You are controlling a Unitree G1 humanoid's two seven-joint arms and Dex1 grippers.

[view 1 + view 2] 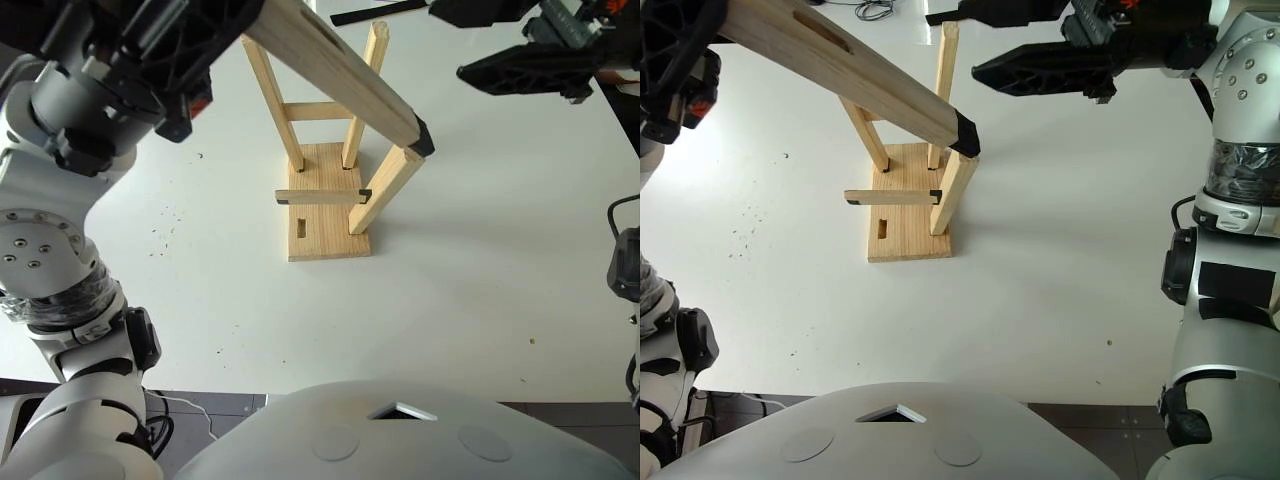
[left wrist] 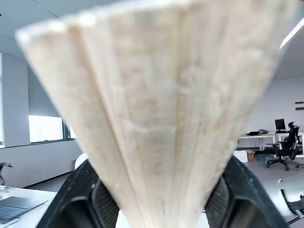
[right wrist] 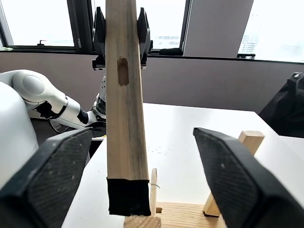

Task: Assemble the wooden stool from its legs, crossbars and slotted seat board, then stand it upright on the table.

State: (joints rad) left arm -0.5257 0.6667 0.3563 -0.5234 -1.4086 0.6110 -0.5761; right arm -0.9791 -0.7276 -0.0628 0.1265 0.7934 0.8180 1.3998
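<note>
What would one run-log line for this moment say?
left hand: shut on loose leg, tip over front leg | right hand: open, above table | seat board: flat, three legs in, one slot empty

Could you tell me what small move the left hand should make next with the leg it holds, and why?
Probably shift the held leg leftward, toward the empty slot in the seat board. The left hand has its black tip over a leg already planted, while that slot is bare below the crossbar's free end.
</note>
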